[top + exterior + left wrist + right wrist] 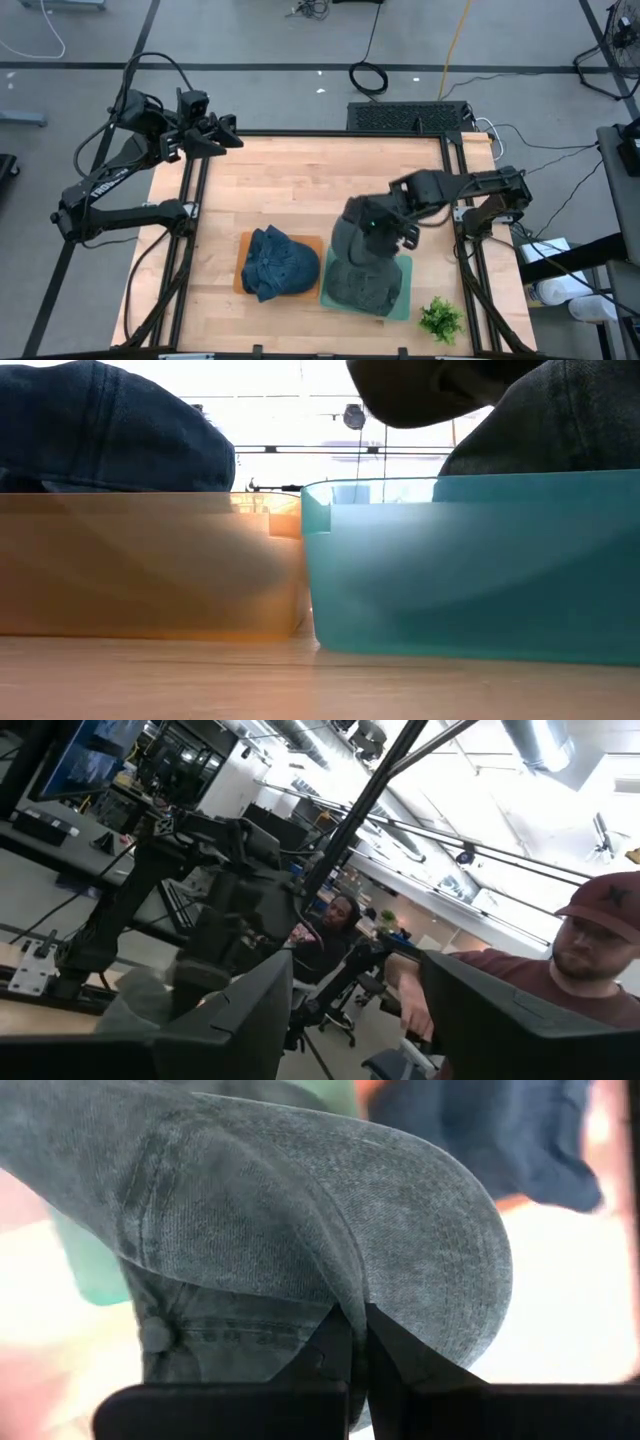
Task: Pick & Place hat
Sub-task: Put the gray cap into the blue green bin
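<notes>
While hanging limp over the teal bin [398,303] beside the orange one [240,275], looks light, soft, floppy: grey hat [362,262], pinched at its stiffer brim by closed right pincer [357,1342].

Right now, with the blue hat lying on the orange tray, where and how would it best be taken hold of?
Probably by the crumpled crown of the blue hat, coming straight down from above. The high view shows it lying slumped on the orange tray with raised folds a two-finger tool could pinch. The right tool is shut on the grey hat over the teal tray; the left tool waits at the table's far left corner.
</notes>
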### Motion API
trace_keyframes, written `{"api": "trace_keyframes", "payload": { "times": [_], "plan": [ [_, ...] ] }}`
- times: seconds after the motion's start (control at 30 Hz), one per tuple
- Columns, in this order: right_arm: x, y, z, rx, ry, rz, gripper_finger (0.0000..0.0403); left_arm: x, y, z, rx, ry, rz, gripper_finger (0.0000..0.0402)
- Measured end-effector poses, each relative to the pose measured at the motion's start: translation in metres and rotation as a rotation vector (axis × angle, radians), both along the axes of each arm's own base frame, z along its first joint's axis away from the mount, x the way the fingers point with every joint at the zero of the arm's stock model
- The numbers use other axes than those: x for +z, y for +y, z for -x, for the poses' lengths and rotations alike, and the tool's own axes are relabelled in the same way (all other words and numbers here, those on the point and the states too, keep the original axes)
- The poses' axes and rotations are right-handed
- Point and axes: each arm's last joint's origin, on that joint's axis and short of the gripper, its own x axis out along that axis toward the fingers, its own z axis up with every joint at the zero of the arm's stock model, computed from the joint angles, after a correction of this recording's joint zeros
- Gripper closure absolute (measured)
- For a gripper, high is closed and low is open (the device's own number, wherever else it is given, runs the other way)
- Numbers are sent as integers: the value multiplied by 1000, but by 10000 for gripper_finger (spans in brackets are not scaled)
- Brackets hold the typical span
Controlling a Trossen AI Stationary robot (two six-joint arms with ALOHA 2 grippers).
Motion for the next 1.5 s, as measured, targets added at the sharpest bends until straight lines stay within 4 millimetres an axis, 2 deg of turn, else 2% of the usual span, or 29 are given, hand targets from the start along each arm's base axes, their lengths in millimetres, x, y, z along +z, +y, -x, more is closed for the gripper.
{"api": "trace_keyframes", "payload": {
  "times": [0.33, 0.6, 0.9, 1.0, 1.13, 1.37, 1.5],
  "plan": [
    [0, 25, 2, 116, -33, -50, 403, 0, 2, -1, 53, -22, 12, 172],
    [-21, 31, -15, 133, -113, -117, 403, 1, 2, -1, 62, -23, 20, 172],
    [-61, 36, -28, 65, -113, -187, 403, 0, 2, -1, 61, -22, 21, 172],
    [-80, 36, -28, 62, -82, -181, 403, 0, 2, -1, 56, -22, 14, 172],
    [-103, 39, -23, 50, -21, -180, 403, 0, 1, -1, 40, -17, 6, 172],
    [-136, 56, -12, 86, 49, -248, 403, 0, 1, -1, 37, -14, 9, 172],
    [-152, 56, -8, 74, 70, -245, 403, 0, 1, -1, 31, -1, 35, 172]
  ]
}}
